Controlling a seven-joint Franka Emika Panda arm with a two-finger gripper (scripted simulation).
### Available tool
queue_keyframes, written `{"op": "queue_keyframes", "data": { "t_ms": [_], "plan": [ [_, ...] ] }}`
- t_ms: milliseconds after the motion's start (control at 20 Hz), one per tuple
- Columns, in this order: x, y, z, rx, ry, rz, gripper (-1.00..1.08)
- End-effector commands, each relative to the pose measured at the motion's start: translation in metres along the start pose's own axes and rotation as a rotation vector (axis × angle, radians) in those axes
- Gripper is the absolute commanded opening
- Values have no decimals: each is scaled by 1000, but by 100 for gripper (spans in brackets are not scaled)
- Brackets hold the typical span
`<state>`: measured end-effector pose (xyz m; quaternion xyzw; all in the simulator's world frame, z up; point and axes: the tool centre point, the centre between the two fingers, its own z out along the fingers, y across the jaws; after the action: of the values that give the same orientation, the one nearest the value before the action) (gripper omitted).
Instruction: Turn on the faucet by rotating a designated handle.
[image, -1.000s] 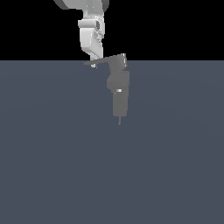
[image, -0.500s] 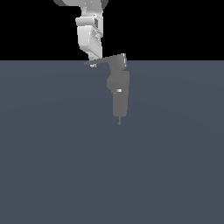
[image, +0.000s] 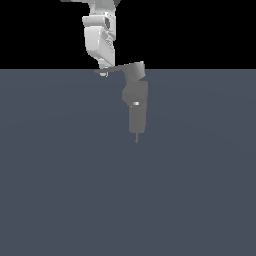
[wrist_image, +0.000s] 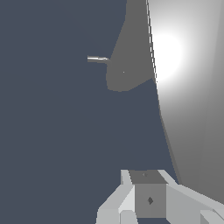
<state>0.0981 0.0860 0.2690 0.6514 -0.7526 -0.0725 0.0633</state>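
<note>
The faucet (image: 136, 107) stands upright on the flat slate-blue floor (image: 60, 190), a small bright glint on its body and a thin pin at its lower tip. From its boxy head the handle (image: 116, 69) reaches out flat toward the exterior view's left. The white arm (image: 100, 35) comes down from above, and the gripper (image: 103, 73) sits right at the handle's far end, seemingly touching it. I cannot tell how far the fingers are spread, or whether they clasp anything. The wrist view adds what the exterior view hides: the handle (wrist_image: 188, 109) as a broad, brightly lit grey slab just beside the gripper (wrist_image: 144, 201), with the faucet (wrist_image: 127, 65) body and its pin beyond.
</note>
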Motion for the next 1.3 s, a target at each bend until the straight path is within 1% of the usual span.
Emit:
{"op": "queue_keyframes", "data": {
  "t_ms": [0, 1250],
  "plan": [
    [1, 7, 0, -5, 2, 2, -100],
    [-1, 67, 0, -5, 2, 3, -100]
  ]
}}
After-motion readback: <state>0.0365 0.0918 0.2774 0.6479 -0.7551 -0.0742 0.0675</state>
